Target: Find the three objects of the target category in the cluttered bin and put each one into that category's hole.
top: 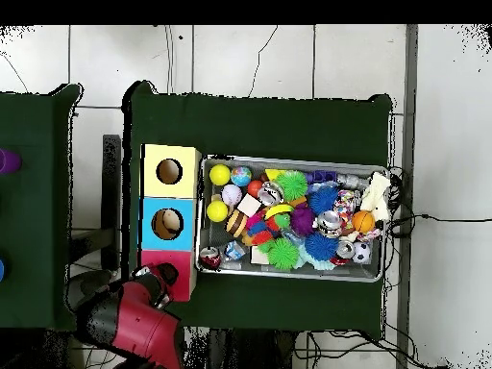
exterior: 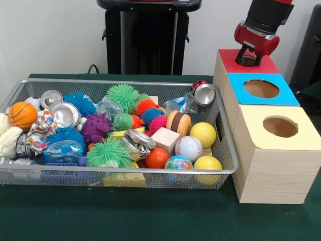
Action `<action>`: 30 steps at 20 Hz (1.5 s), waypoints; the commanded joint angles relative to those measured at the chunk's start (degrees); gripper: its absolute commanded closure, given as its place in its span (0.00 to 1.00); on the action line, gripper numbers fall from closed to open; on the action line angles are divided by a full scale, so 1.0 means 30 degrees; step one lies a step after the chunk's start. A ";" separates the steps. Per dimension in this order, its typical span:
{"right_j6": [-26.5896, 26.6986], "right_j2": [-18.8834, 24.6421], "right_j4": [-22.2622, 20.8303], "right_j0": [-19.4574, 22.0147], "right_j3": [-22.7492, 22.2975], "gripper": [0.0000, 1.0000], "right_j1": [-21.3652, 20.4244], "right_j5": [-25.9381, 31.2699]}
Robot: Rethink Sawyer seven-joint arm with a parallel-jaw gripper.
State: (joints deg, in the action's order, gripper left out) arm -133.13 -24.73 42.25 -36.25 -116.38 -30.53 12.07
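Observation:
The bin is a wide silver wire-mesh basket on the green table, full of toys; it also shows in the overhead view. The hole is the round cut-out in the red top of the farthest wooden box, seen too in the overhead view. My gripper hangs right over this hole, its two black fingers apart with nothing showing between them. In the overhead view the red arm covers part of the red top, with the gripper at the hole's edge.
A blue-topped box and a yellow-topped box stand in line beside the bin. The bin holds crushed cans, yellow balls, a baseball, a basketball, spiky toys and a wooden block.

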 commanded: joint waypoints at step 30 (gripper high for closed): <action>-0.5827 -0.3458 -0.1142 -0.0820 0.3394 1.00 -0.1190 0.8403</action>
State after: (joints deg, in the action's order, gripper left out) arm -133.43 -32.80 41.45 -39.23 -113.82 -32.61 26.28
